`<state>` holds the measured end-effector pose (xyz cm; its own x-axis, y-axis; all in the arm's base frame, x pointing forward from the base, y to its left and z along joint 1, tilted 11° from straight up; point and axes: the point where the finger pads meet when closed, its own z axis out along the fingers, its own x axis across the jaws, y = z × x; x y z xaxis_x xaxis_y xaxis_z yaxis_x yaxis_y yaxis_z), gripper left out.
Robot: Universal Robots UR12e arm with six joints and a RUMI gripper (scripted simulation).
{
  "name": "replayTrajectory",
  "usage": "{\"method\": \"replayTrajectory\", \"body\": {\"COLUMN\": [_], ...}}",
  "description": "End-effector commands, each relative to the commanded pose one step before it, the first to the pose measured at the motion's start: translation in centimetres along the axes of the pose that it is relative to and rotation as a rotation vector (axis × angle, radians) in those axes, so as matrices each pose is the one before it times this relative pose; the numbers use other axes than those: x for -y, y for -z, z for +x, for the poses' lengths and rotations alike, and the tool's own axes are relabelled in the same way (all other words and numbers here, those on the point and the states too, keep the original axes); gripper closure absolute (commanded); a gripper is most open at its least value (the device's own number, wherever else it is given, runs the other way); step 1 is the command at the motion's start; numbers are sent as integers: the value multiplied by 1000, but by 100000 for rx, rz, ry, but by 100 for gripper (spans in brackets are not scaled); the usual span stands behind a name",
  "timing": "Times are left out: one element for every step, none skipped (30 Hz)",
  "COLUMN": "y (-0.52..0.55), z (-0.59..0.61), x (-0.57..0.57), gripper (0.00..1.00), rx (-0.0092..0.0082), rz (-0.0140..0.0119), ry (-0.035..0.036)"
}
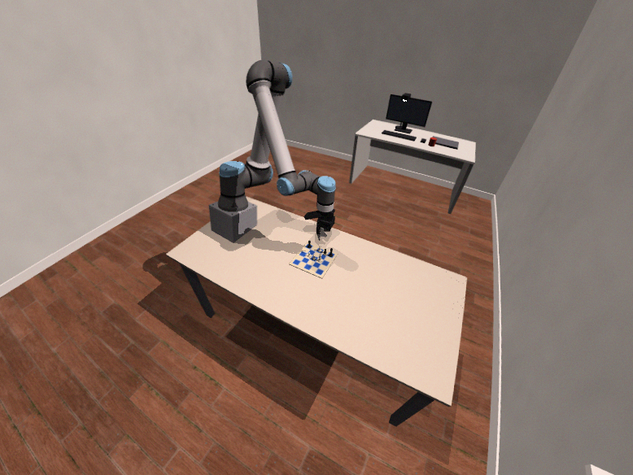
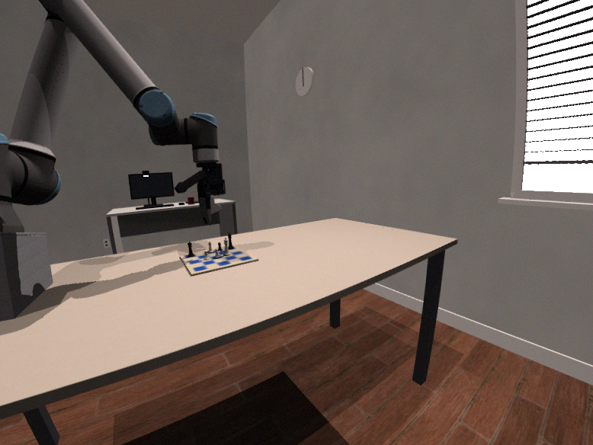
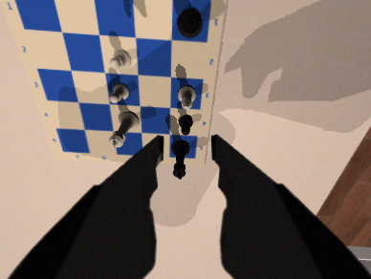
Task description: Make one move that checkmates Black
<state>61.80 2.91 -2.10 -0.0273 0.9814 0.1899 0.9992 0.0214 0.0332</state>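
A small blue-and-cream chessboard [image 1: 299, 264] [image 2: 196, 270] [image 3: 81, 81] lies on the table. My gripper [image 1: 320, 235] [image 2: 208, 221] [image 3: 187, 137] hangs well above the board's rank-5 edge, its fingers narrowed but apart with nothing between them. Seen from the wrist, a tall black piece [image 3: 179, 155] stands on rank 5 directly below the gap. A black pawn [image 3: 185, 123] and a white piece [image 3: 186, 96] stand in the same file. A tall white piece [image 3: 121, 126] and two white pawns [image 3: 119, 92] [image 3: 120, 59] stand two files over. Another black piece [image 3: 189, 21] stands on rank 1.
The arm's grey base [image 1: 232, 220] stands on the table's far left corner. The table edge and wooden floor [image 3: 351, 191] lie close to the board's right in the wrist view. A white desk [image 1: 414, 145] with a monitor stands by the back wall.
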Motion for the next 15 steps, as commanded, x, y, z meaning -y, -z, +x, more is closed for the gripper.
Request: {"method": "replayTrajectory", "body": {"y": [-153,-48,-60,-65,-59,-69,-79,-88,-95,-97,-102,-108,-115,-122,-129], "z": [21,2,3,5,10,12,13,14,14,12,12,11,10,6,1], "x": [73,8,11,12,13,15,17,17,12,1,-6,-10,-12,-11,-9], "gripper": [78,78,78,78,78,78,78,78,78,78,78,78,78,78,78], "rx": [-127,-8,-10,-9,-5,-6,-7,-7,-4,-3,0,2,3,2,1], "rz": [103,22,28,26,17,20,22,21,16,9,1,-4,-6,-6,-4], "ry": [-121,-2,-2,-1,3,4,5,7,10,15,19,21,20,14,4]}}
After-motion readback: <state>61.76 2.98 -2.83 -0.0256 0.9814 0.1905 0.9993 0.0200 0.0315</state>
